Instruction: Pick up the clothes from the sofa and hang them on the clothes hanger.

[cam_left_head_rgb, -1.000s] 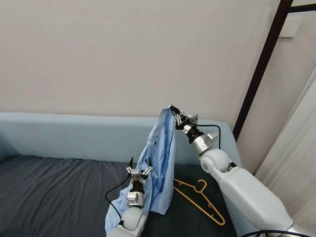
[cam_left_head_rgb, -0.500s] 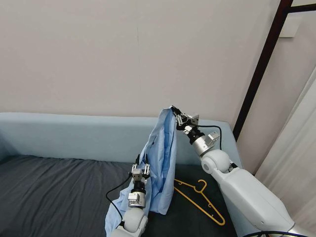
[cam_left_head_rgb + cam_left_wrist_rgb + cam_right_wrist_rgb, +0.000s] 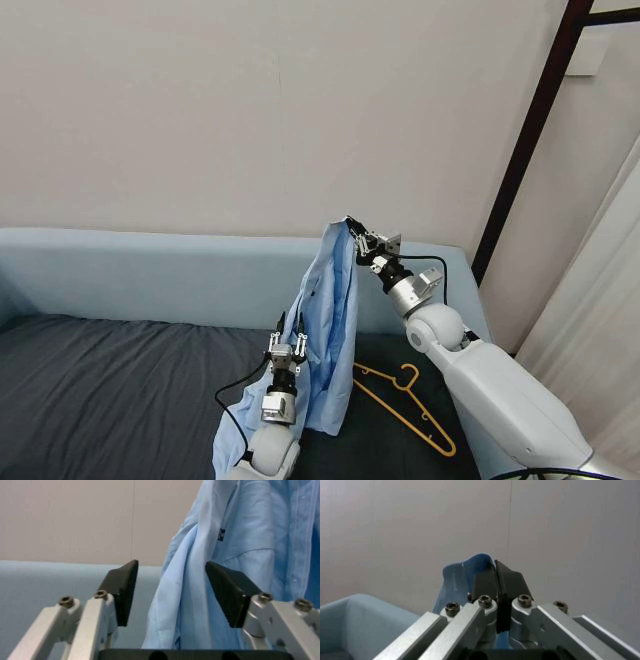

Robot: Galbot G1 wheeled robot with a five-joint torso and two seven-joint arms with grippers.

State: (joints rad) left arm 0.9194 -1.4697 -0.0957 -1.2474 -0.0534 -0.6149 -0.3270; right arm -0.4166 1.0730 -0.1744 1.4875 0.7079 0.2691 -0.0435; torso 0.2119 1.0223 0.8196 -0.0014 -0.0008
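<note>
Sofa (image 3: 120, 275): pale blue backrest and dark grey seat, running in from the left edge of the head view toward the middle. This stretch of seat is open surface, with a plain wall (image 3: 250, 110) behind it.

Left gripper (image 3: 289, 324): low, near centre, pointing up, just beside the left edge of the hanging cloth. Fingers are apart. In the left wrist view a folded edge of cloth hangs in the gap between the two black pads (image 3: 125, 588); cannot tell whether either pad touches it.

Shirt (image 3: 332, 320): light blue. It hangs as a narrow vertical drape from its top fold down to the seat. The lower end bunches on the dark cushion beside the left arm. Soft lengthwise folds; the left wrist view shows a stitched front seam and a small dark label.

Right gripper (image 3: 351, 226): raised above the backrest line, right of centre. Jaws together, clamped on the shirt's top fold. In the right wrist view blue cloth is pinched between the closed pads, with a peak of fabric standing past them.

Hanger (image 3: 405, 395): orange-yellow, flat on the seat, right of the shirt's lower end and below the right arm. Its left tip reaches the cloth's edge; contact cannot be told.

Post (image 3: 530, 130): dark, slanting across the upper right down to the sofa's right end. Pale curtain (image 3: 600, 330) at the far right. This side is tight: sofa end, post and curtain sit close together.
</note>
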